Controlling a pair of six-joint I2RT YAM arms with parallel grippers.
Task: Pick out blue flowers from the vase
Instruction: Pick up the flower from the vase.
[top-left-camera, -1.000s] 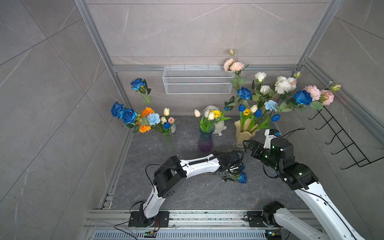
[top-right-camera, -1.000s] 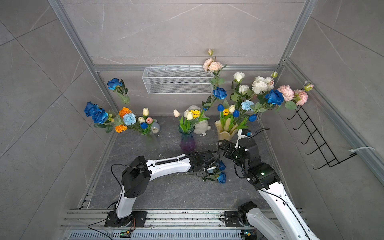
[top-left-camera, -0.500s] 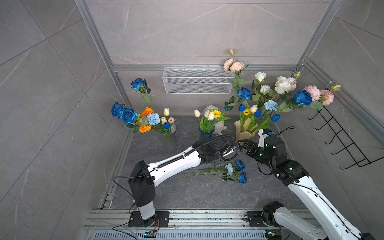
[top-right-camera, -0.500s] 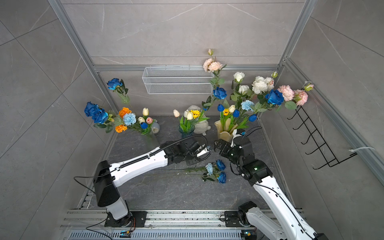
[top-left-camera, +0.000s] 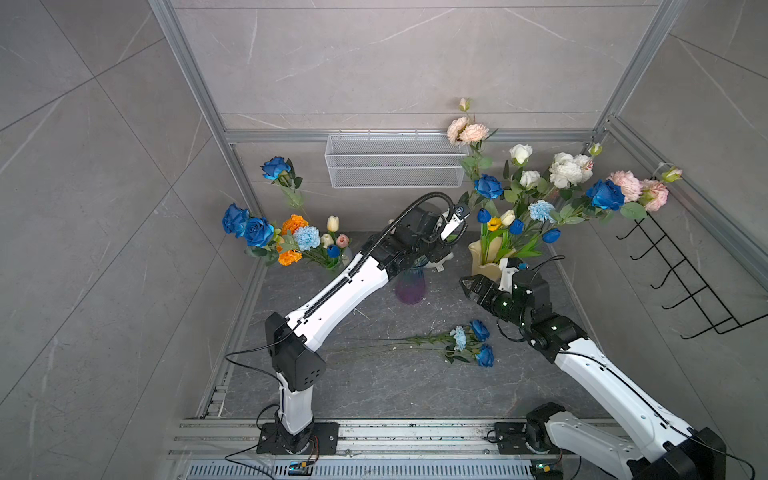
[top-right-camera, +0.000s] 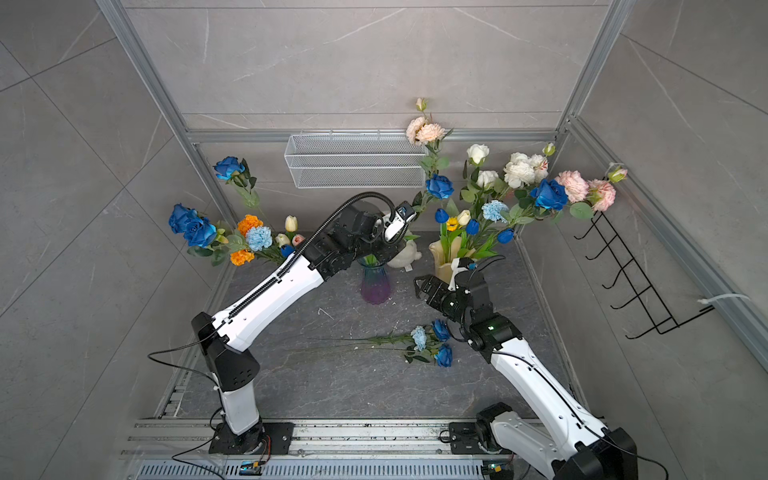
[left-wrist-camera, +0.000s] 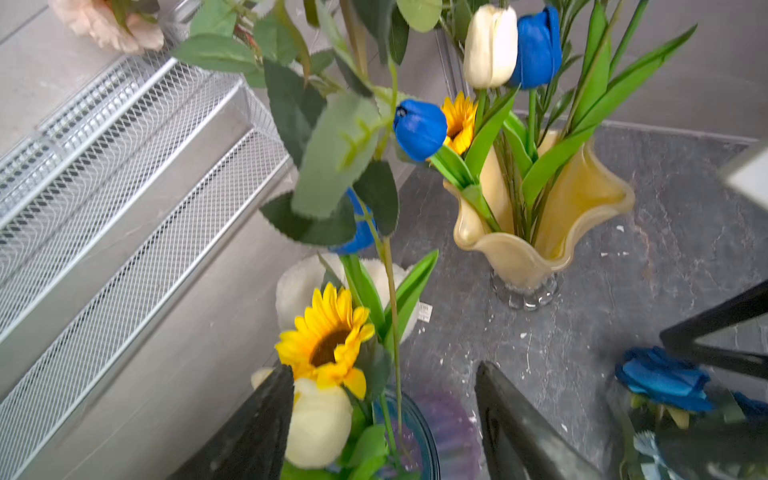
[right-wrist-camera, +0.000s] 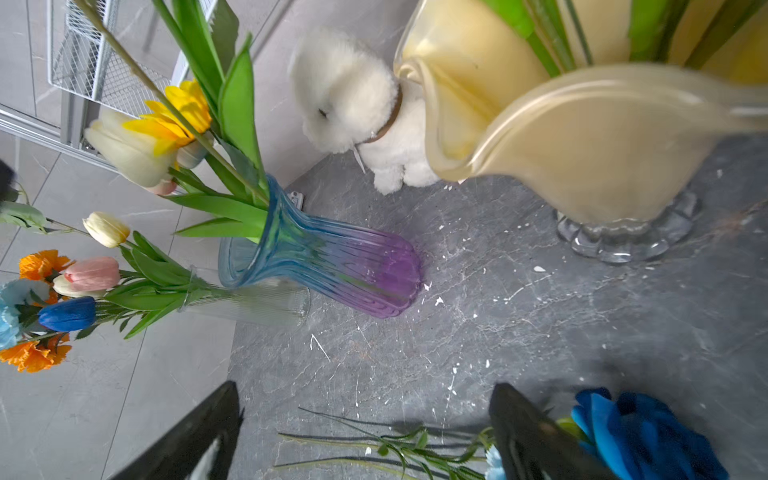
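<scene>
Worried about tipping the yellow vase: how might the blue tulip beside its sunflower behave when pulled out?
Blue tulip: probably light, its thin stem likely bends. Crowded stems in the yellow vase may drag, possibly tilting it.

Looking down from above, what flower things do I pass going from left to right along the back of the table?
Bunch with blue roses and orange flowers → purple vase → cream vase → black hook rack on the side wall.
</scene>
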